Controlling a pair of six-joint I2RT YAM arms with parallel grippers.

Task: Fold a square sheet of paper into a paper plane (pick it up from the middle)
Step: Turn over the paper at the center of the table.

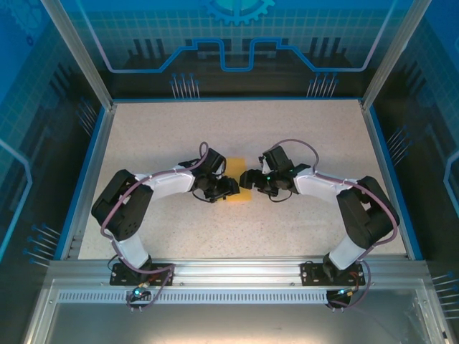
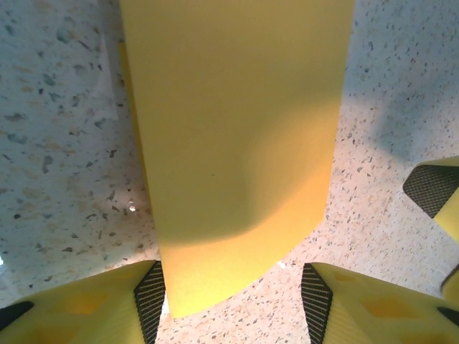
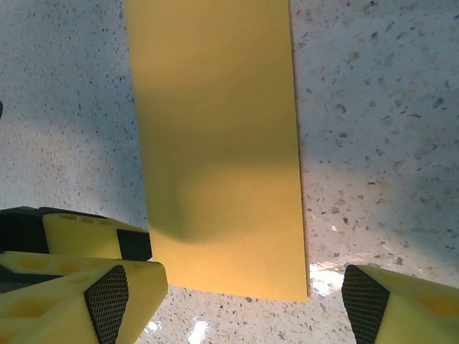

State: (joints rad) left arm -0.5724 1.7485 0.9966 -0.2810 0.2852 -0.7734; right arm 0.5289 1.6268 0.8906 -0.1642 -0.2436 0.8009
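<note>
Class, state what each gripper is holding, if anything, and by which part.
Nothing is held. The left gripper and right gripper are both open, fingers spread either side of the paper without clamping it.

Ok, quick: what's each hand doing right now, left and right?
Left hand: open, around the end of the paper, not gripping it.
Right hand: open, around the same end of the paper, not gripping it.

Matt paper (image 3: 215, 143), speckled glossy table (image 3: 373, 107)

yellow paper (image 1: 242, 195) between left hand (image 1: 229, 188) and right hand (image 1: 248, 179), speckled table (image 1: 237, 129)
</note>
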